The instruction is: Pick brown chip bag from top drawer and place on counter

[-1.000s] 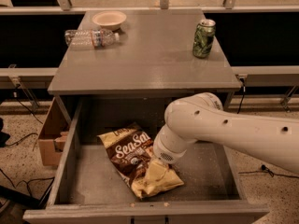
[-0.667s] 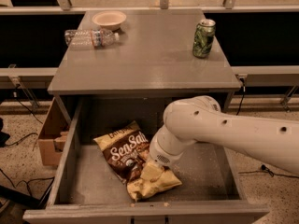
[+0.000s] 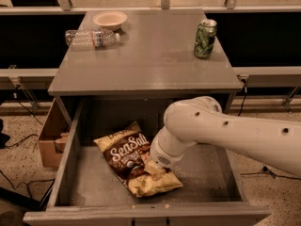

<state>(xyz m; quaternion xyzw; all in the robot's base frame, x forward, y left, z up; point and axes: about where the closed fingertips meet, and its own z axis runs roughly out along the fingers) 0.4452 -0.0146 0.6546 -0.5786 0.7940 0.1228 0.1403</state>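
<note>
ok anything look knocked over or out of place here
The plastic water bottle lies on its side on the counter by the bowl. The brown chip bag sits askew in the top drawer, gripper at it.

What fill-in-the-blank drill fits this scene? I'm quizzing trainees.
The bag lies in the open ____.
The gripper is low inside it, at the ____.
On the counter, the can stands ____.
The bottle lies beside the ____.
Missing: drawer; bag; upright; bowl.

Pale bowl, plastic bottle on its side, upright green can — cardboard box.
</note>
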